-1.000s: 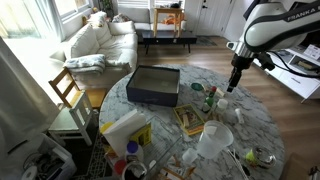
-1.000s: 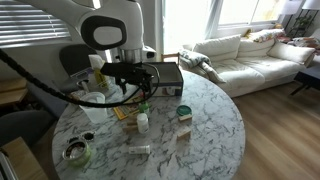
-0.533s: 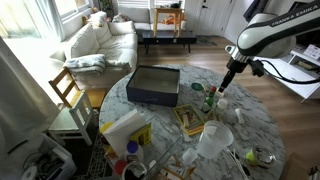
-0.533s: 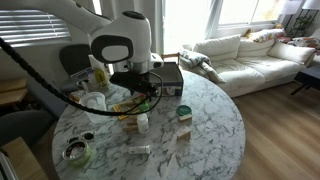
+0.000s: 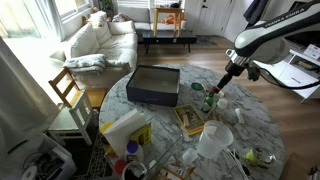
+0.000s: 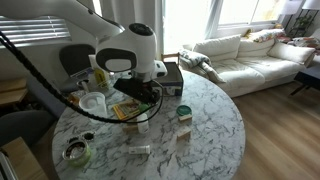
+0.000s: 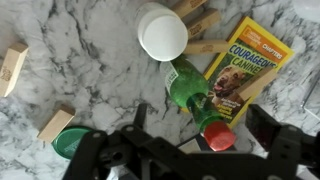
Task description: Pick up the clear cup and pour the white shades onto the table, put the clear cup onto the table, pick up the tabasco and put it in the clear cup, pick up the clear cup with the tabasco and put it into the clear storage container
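Arm's dropping lower & swinging in vs. half a sec back; gripper (image 5: pixel 218 89) is now hanging right over the tabasco (image 5: pixel 210 98), mid-right of frame. Wrist view: green bottle is showing at lower centre, red cap (image 7: pixel 220 136) sitting between the fingers (image 7: pixel 268 130), which are spreading wide and gripping nothing. White bottle (image 7: pixel 162 35) is standing just above it. Book (image 7: pixel 245 70) is lying at upper right, close by the bottle; contact unclear. Clear cup (image 5: pixel 213 140) is waiting nearby, lower in frame. We're reading this as the tabasco pickup. We're wanting jaws centred on the body under the cap, straight descent, gentle close, w/o nudging white bottle or book.
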Tool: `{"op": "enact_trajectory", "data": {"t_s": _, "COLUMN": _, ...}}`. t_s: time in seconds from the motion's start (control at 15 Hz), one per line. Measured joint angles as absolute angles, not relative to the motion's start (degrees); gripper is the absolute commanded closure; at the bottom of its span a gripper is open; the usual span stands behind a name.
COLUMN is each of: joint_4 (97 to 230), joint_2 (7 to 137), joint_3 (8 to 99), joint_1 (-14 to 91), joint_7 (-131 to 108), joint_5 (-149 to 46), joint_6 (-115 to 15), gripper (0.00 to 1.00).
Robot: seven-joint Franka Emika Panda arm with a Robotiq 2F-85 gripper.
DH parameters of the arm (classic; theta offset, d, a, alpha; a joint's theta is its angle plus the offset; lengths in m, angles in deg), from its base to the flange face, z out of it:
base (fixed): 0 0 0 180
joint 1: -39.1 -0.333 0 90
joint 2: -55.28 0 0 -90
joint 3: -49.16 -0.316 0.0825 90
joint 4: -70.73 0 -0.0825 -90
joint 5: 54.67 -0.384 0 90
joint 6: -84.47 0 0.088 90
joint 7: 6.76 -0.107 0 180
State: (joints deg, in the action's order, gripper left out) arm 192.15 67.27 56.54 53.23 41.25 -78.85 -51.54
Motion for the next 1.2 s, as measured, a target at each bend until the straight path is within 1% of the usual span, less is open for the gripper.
{"op": "enact_trajectory", "data": {"t_s": 0.27, "joint_4": 192.15, "joint_2": 67.51, "joint_3": 55.37, "joint_1": 53.89, "joint_7": 44.52, "joint_5": -83.89, "joint_6": -51.54, "gripper": 0.00}}
{"op": "enact_trajectory", "data": {"t_s": 0.47, "joint_4": 192.15, "joint_2": 67.80, "joint_3": 54.80, "joint_1": 53.93, "joint_7": 47.05, "joint_5": -86.17, "joint_6": -51.55, "gripper": 0.07}}
{"op": "enact_trajectory", "data": {"t_s": 0.53, "joint_4": 192.15, "joint_2": 67.90, "joint_3": 54.73, "joint_1": 53.93, "joint_7": 47.72, "joint_5": -86.61, "joint_6": -51.57, "gripper": 0.14}}
{"op": "enact_trajectory", "data": {"t_s": 0.67, "joint_4": 192.16, "joint_2": 68.18, "joint_3": 54.70, "joint_1": 53.94, "joint_7": 49.00, "joint_5": -87.16, "joint_6": -51.87, "gripper": 0.13}}
{"op": "enact_trajectory", "data": {"t_s": 0.73, "joint_4": 192.18, "joint_2": 68.36, "joint_3": 54.70, "joint_1": 53.94, "joint_7": 49.61, "joint_5": -87.25, "joint_6": -52.27, "gripper": 0.16}}
{"op": "enact_trajectory", "data": {"t_s": 0.8, "joint_4": 192.19, "joint_2": 68.53, "joint_3": 54.69, "joint_1": 53.94, "joint_7": 50.05, "joint_5": -87.37, "joint_6": -52.67, "gripper": 0.14}}
{"op": "enact_trajectory", "data": {"t_s": 0.93, "joint_4": 192.22, "joint_2": 68.76, "joint_3": 54.65, "joint_1": 53.94, "joint_7": 50.90, "joint_5": -87.60, "joint_6": -53.44, "gripper": 0.14}}
{"op": "enact_trajectory", "data": {"t_s": 1.0, "joint_4": 192.22, "joint_2": 68.86, "joint_3": 54.58, "joint_1": 53.96, "joint_7": 51.30, "joint_5": -87.89, "joint_6": -53.76, "gripper": 0.15}}
{"op": "enact_trajectory", "data": {"t_s": 1.13, "joint_4": 192.22, "joint_2": 69.02, "joint_3": 54.37, "joint_1": 54.01, "joint_7": 52.17, "joint_5": -88.71, "joint_6": -54.05, "gripper": 0.36}}
{"op": "enact_trajectory", "data": {"t_s": 1.2, "joint_4": 192.22, "joint_2": 69.09, "joint_3": 54.28, "joint_1": 54.02, "joint_7": 52.51, "joint_5": -89.13, "joint_6": -54.12, "gripper": 0.42}}
